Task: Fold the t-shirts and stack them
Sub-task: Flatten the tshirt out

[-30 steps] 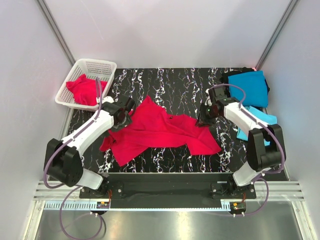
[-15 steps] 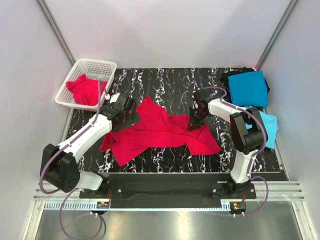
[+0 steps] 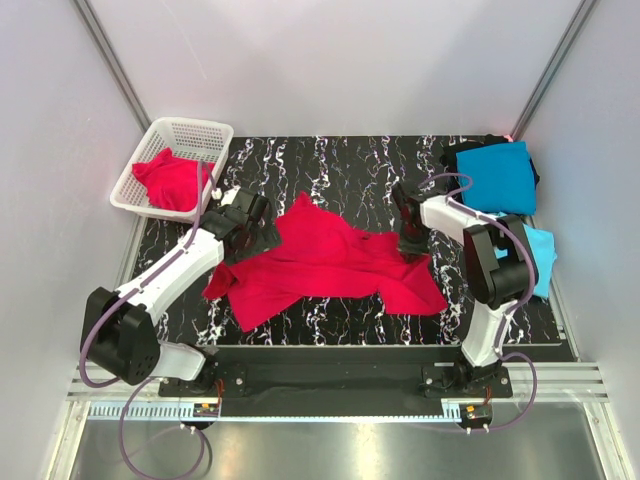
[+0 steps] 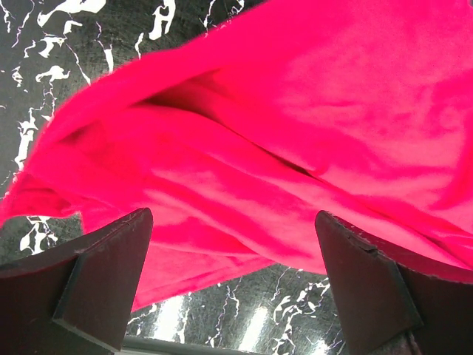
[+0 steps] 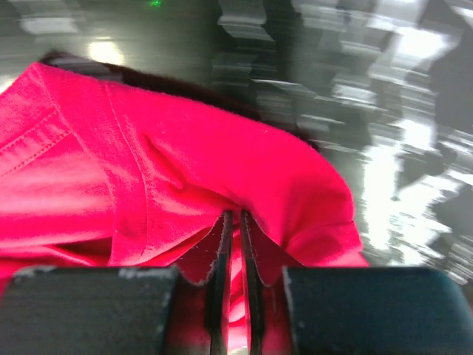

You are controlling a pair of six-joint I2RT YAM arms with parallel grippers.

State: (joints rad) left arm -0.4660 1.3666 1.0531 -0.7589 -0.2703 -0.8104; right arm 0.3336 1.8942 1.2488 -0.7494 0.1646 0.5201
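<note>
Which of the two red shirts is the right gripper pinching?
The spread red t-shirt on the table, not the bunched red t-shirt in the basket.

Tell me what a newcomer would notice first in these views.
A crumpled crimson t-shirt sprawls across the middle of the black marbled table. The right gripper pinches its right edge; the left gripper hangs open over its left side. A folded teal-blue t-shirt lies at the far right corner.
</note>
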